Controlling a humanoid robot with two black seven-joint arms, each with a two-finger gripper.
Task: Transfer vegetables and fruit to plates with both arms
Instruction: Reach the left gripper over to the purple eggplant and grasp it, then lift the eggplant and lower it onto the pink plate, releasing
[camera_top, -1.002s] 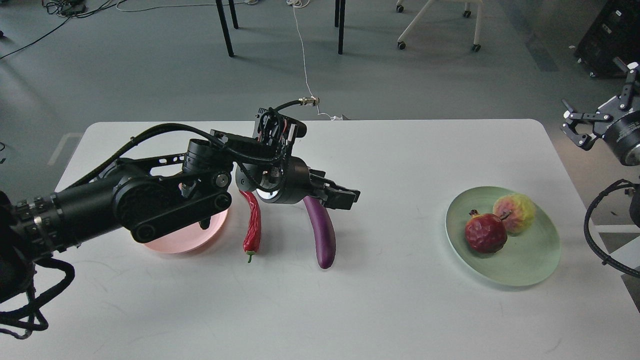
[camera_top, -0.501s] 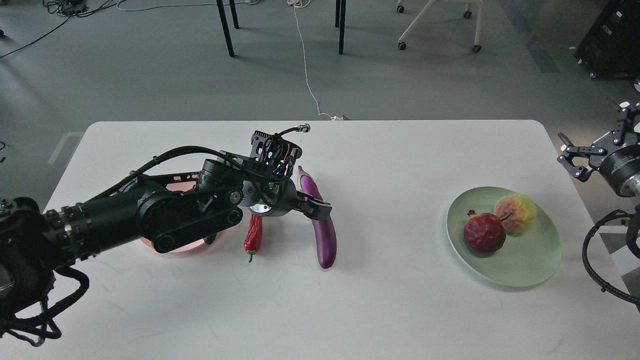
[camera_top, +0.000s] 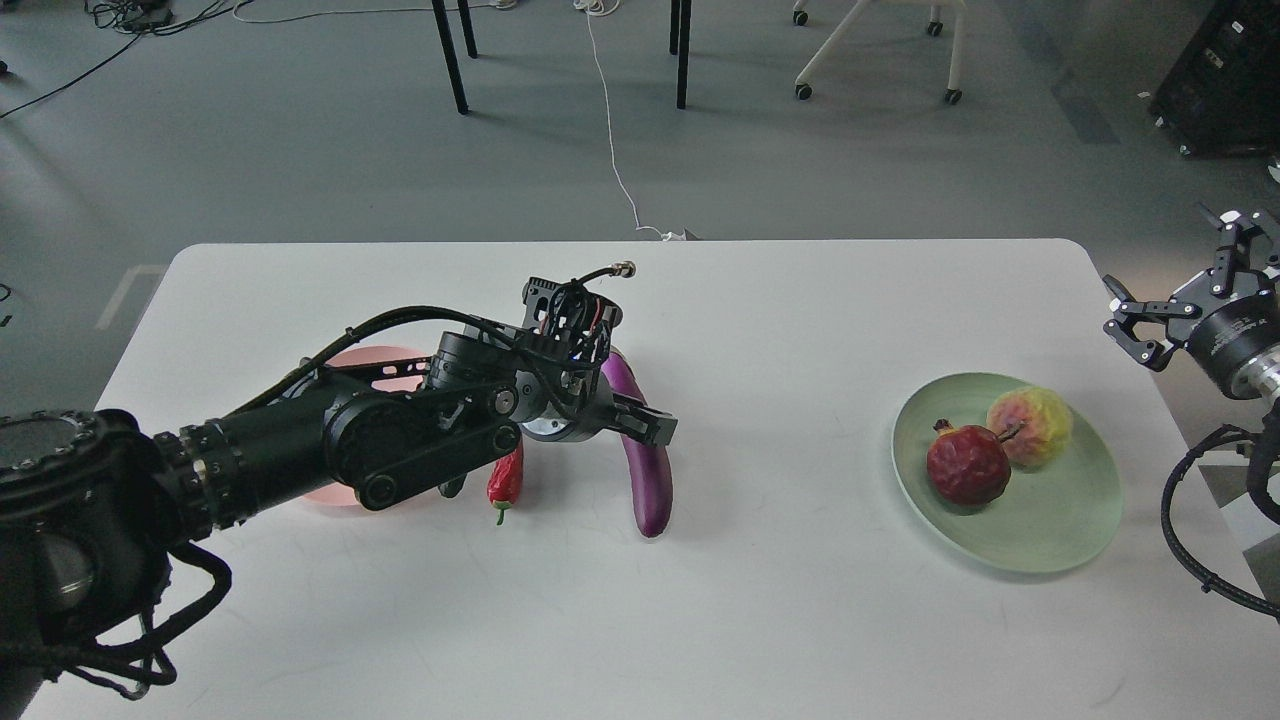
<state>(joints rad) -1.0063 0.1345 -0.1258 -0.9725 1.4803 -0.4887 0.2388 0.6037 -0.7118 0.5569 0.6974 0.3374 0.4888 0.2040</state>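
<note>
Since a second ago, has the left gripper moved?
Yes. The left gripper dropped lower and pulled back left, judged against the eggplant; it now sits over the eggplant's middle.

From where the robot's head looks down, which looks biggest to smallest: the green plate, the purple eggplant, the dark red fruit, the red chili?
1. Pale green round plastic plate.
2. Long glossy purple eggplant, partly hidden by the left hand.
3. Dark red wrinkled pomegranate.
Red chili pepper: mostly hidden, unrankable.
</note>
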